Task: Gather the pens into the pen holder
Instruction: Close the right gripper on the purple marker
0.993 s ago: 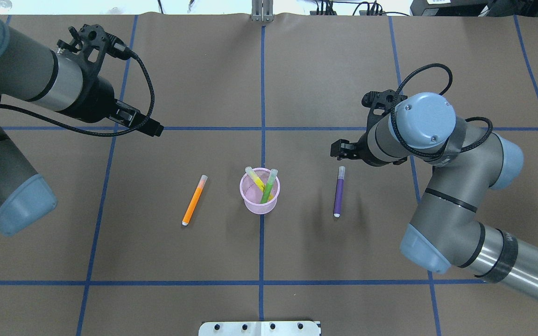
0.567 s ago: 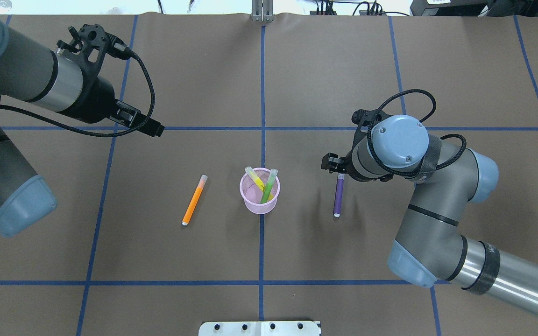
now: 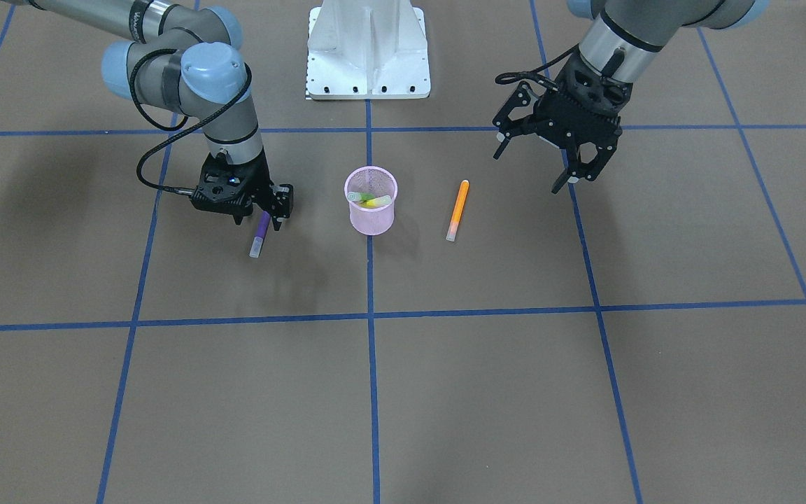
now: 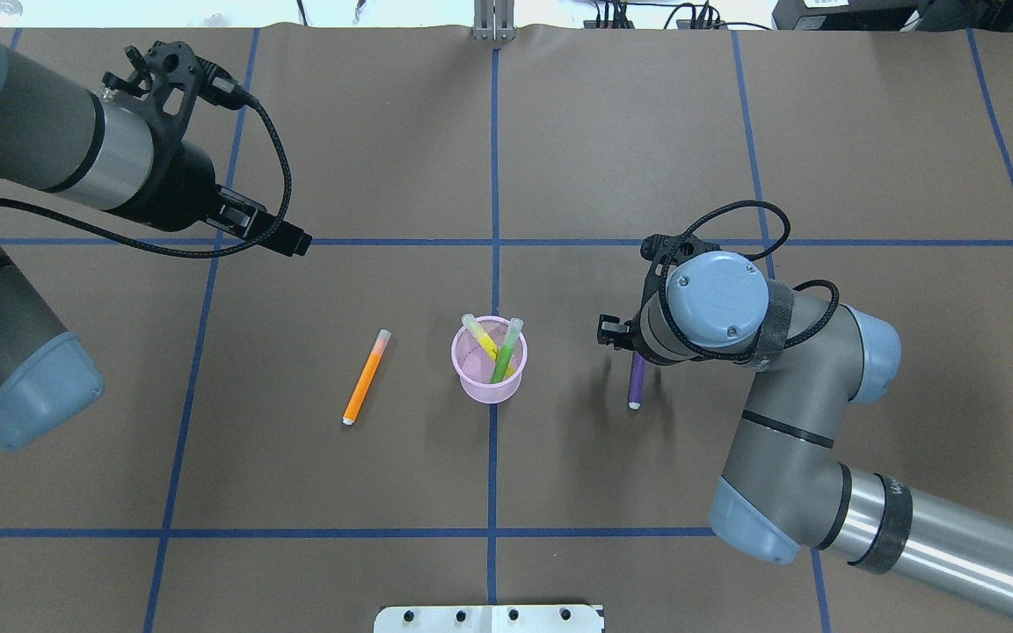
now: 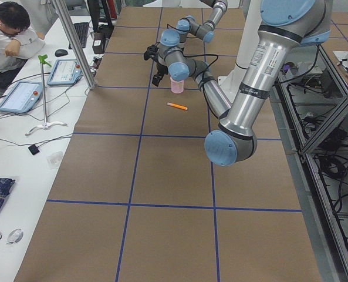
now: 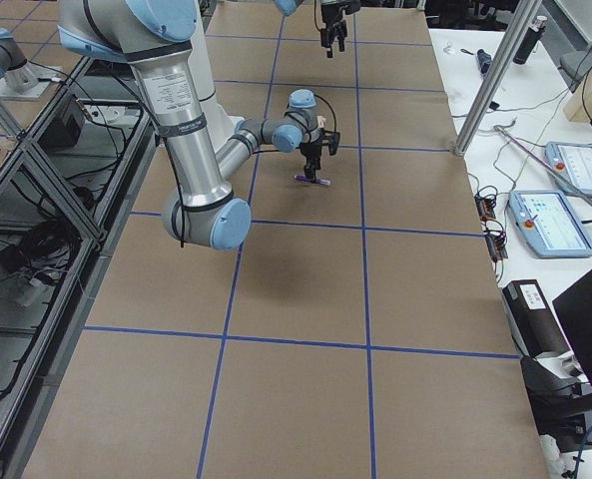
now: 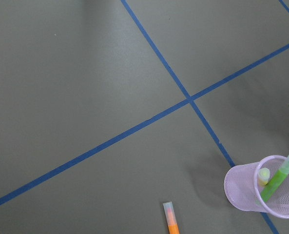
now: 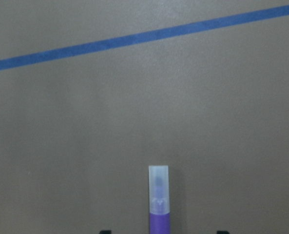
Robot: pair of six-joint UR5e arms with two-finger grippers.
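Change: the right arm has swung in from the far side of the purple pen (image 4: 636, 387) and dropped low over it. A second back it stood clear of the cap end; now the wrist covers the pen's upper half in the overhead view.

- The right gripper (image 3: 261, 218) sits astride the purple pen, jaws parted. The wrist view shows a fingertip on each side of the barrel with a gap at both, so nothing is gripped yet.
- The purple pen itself has not shifted. It lies flat on the table (image 4: 647, 132), well to the right of the holder.
- My read: the approach is over and closing on the barrel is the step due, then a lift and carry to the cup.

The left arm is unchanged. The left gripper (image 3: 532, 169) hangs above the table with its fingers spread wide, holding nothing.

Containers: one only, the pink mesh pen holder (image 4: 480, 391), upright at the table's middle on the blue centre line.

- Inside it: the yellow pen (image 4: 478, 336) and the green pen (image 4: 506, 352), leaning crosswise, caps above the rim.
- Outside it: the orange pen (image 4: 366, 376), flat on the table to the holder's left.

Tally: two pens in, two still out.
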